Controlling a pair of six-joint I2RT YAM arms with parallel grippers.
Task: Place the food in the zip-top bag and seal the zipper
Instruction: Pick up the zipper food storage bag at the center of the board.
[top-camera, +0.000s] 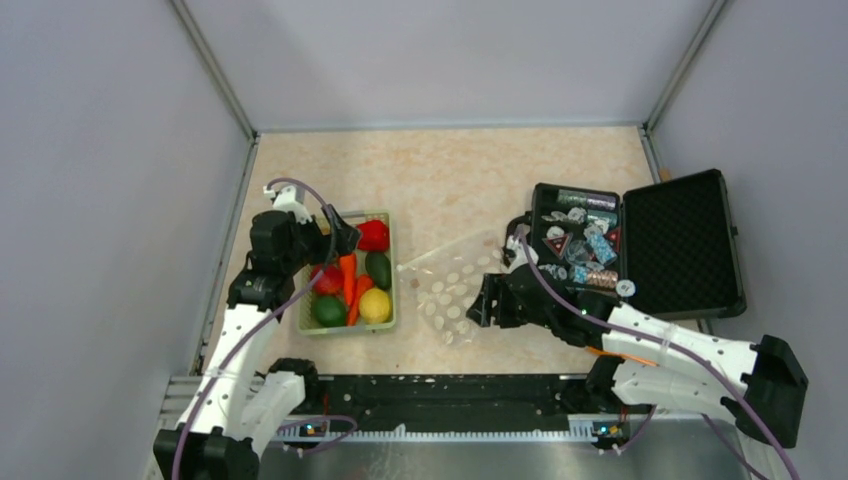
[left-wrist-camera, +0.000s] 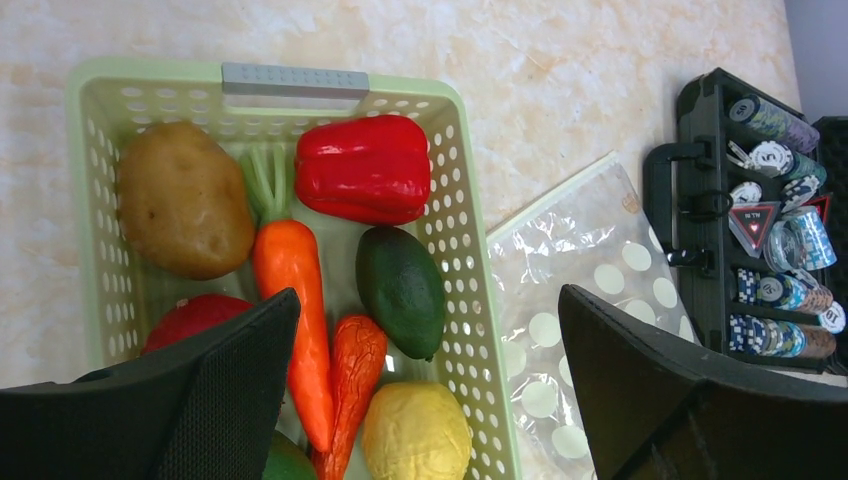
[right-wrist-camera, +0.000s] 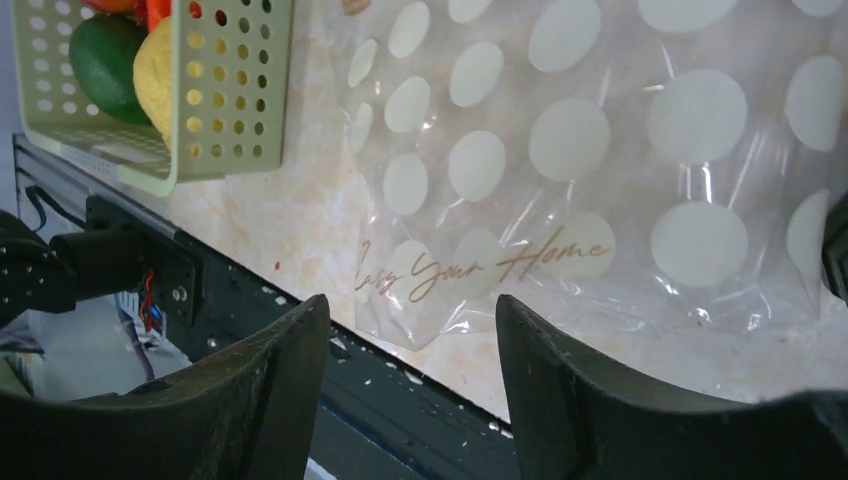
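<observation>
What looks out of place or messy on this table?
Nothing is spilled or broken. The zip-top bag lies slanted and wrinkled between the green basket and the open black case; the food sits neatly inside the basket.

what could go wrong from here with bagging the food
1. The zip-top bag lies flat and limp, mouth not visibly open; food may shove it aside.
2. Its near corner sits by the table's front edge, close to the right hand; a pinch could drag it off.
3. The carrots lie packed against other pieces in the basket; the open left hand might catch two.
</observation>
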